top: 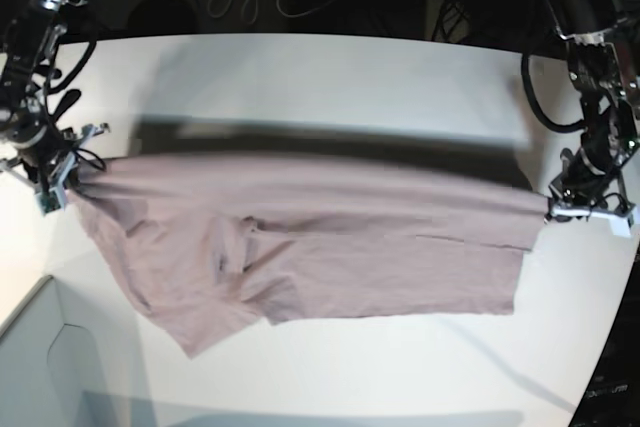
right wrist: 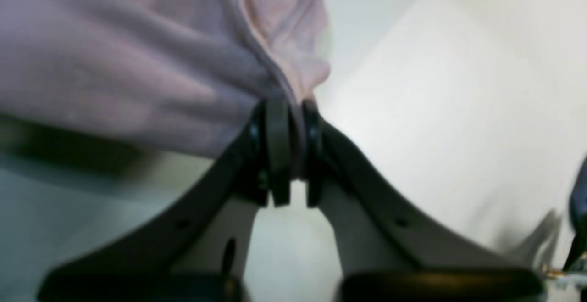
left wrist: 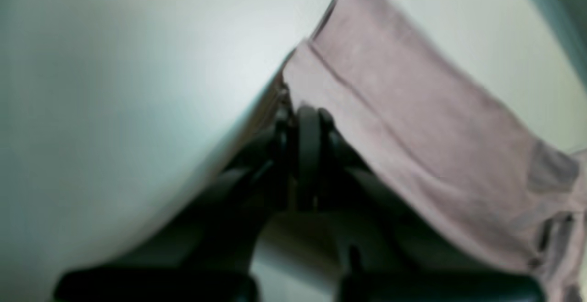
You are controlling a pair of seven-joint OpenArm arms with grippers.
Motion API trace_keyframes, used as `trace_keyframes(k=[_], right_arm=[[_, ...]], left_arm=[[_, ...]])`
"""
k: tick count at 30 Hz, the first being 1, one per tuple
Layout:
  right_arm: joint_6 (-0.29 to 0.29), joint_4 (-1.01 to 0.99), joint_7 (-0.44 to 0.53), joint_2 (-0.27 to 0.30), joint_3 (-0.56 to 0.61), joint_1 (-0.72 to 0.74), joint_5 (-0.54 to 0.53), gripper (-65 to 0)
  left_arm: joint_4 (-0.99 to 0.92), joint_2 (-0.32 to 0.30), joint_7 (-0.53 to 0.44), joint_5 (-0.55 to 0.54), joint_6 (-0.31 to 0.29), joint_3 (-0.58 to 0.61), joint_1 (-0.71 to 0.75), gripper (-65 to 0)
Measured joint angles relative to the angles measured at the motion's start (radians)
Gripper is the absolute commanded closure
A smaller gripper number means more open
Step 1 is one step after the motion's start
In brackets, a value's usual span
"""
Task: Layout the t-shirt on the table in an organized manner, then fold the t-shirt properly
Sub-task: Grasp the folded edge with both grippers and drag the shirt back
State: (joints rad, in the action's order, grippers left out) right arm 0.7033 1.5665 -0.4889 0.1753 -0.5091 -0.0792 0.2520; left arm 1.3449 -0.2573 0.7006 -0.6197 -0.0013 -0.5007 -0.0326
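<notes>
Spanning white table [top: 330, 72] — t-shirt [top: 330, 237], cables behind.

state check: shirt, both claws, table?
shirt: stretched between the two claws, hanging over the table, rumpled near the right-arm end
left claw: shut on shirt edge
right claw: shut on bunched shirt
table: white top, shirt's shadow across it
</notes>
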Motion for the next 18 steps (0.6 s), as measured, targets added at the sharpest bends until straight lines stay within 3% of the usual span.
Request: trace_keyframes(k=[9, 10, 14, 18], right_arm=[[0.000, 0.063, 0.190, -0.102, -0.031, -0.282, 0.006, 0.0], [0.000, 0.059, 0.205, -0.106, -0.031, -0.302, 0.005, 0.0], [0.000, 0.059, 0.269, -0.117, -0.032, -0.367, 0.006, 0.0], [0.000, 0.059, 0.280, -0.120, -0.033, -0.396, 0.005, 0.0]], left_arm=[[0.002, 0.079, -0.004, 0.005, 0.001, -0.193, 0.179, 0.0], [0.002, 0.083, -0.004, 0.005, -0.011, -0.202, 0.193, 0.0], [0.002, 0.086, -0.009, 0.001, -0.160, -0.234, 0.245, 0.0], [0.002, 0.105, -0.004, 0.003, -0.220, -0.271, 0.294, 0.0]])
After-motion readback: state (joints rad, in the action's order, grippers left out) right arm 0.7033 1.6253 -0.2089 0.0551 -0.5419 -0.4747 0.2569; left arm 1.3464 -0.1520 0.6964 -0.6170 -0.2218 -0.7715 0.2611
